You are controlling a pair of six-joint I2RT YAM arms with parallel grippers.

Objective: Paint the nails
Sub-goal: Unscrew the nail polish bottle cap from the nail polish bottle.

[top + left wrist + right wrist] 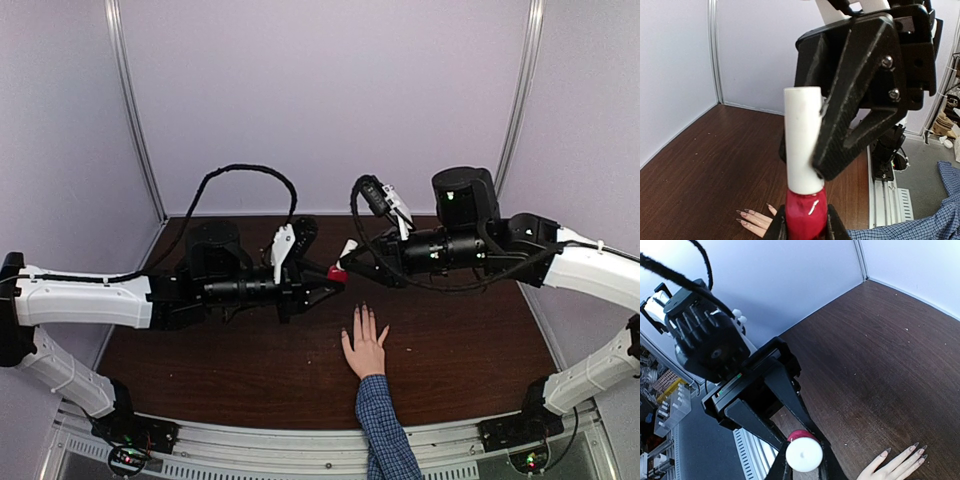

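- the nails [362,306] sit on a light-skinned hand [365,345] lying flat, palm down, on the dark wood table [200,350], fingers pointing toward the back wall; nails look long, pointed and dark in the wrist views [914,446] [742,216]
- blue checked sleeve [383,430] comes in over the table's near edge, right of centre
- red polish bottle [337,273] with white cap [802,140] held up in the air, behind and slightly left of the fingertips, well clear of the table
- left gripper [325,285] clamped on the red bottle body, fingers [775,227] tight on both sides
- right gripper [350,250] closed down on the white cap from the opposite side; black finger [855,100] presses the cap's side
- both arms reach in horizontally and meet above table middle
- bare table left of the hand and right of it, out to the side edges
- back half of table toward the purple-white walls [320,90] is unoccupied; metal rail [300,440] runs along the near edge
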